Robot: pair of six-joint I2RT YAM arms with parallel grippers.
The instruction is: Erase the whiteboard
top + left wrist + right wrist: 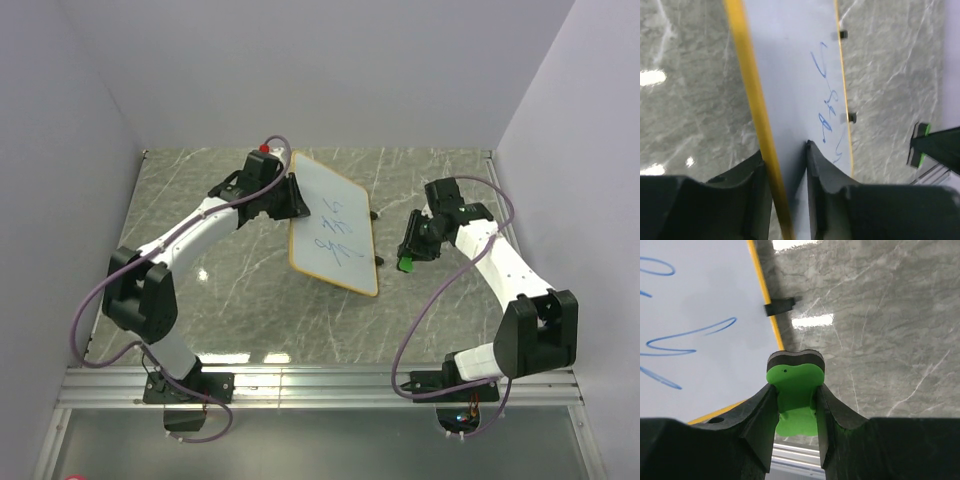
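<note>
The whiteboard (335, 225) is white with an orange-tan rim and blue scribbles; it is tilted up on the table's middle. My left gripper (293, 200) is closing on the whiteboard's left edge; in the left wrist view the fingers (822, 170) close on the board (795, 75) at its rim. My right gripper (408, 258) is shut on a small green eraser (406, 265) and holds it just right of the board, apart from it. In the right wrist view the eraser (795, 390) sits between the fingers, with the board (700, 325) to the left.
The marble table (220, 290) has walls on three sides. An aluminium rail (320, 385) runs along the near edge. Small black clips (779, 305) stick out from the board's right rim.
</note>
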